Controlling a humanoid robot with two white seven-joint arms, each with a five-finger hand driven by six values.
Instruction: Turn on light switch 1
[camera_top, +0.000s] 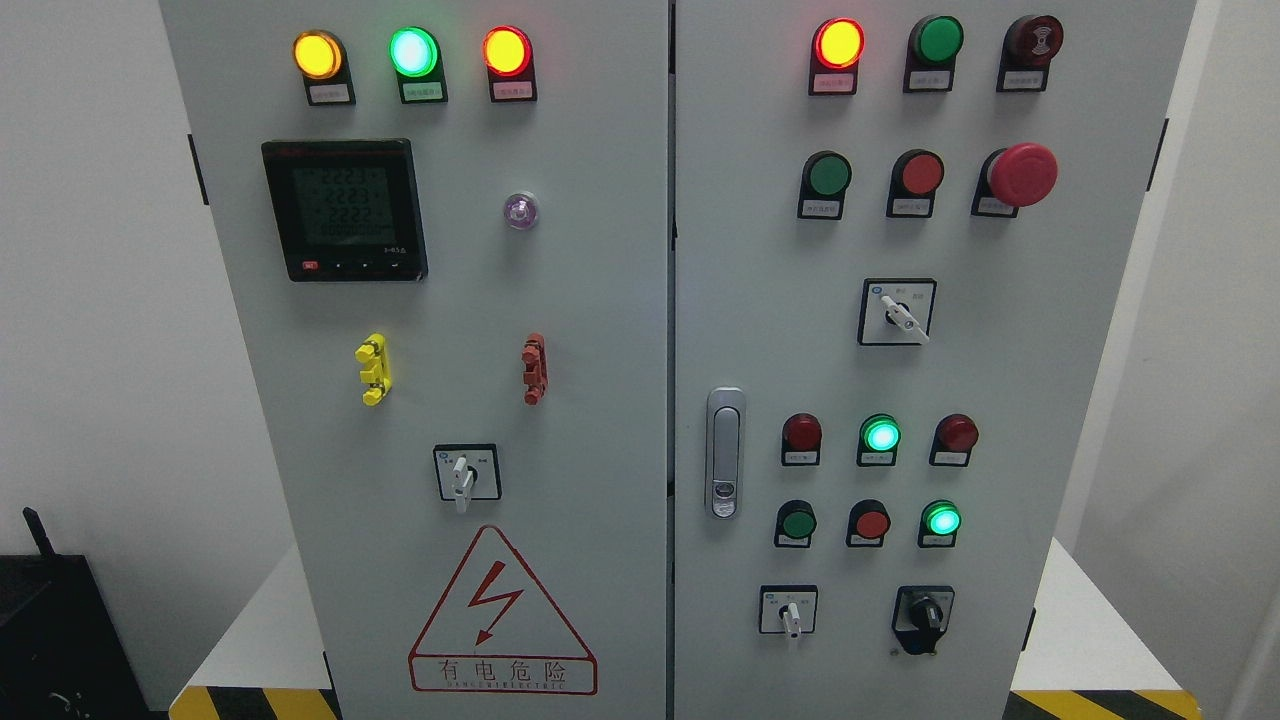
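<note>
Neither hand showed in the head view, so their state could not be told. The grey cabinet (600, 300) filled the frame. On its left door, a rotary switch (466, 473) sat at five o'clock from the meter (344, 210), above the warning triangle (502, 615).

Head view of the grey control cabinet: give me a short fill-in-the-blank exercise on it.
1. The top row on the grey cabinet's left door shows yellow, ____ and red lamps.
2. The big red mushroom button sits on the ____ door.
3. The red triangular warning sign shows a ____ bolt.

Missing: green; right; lightning
</note>
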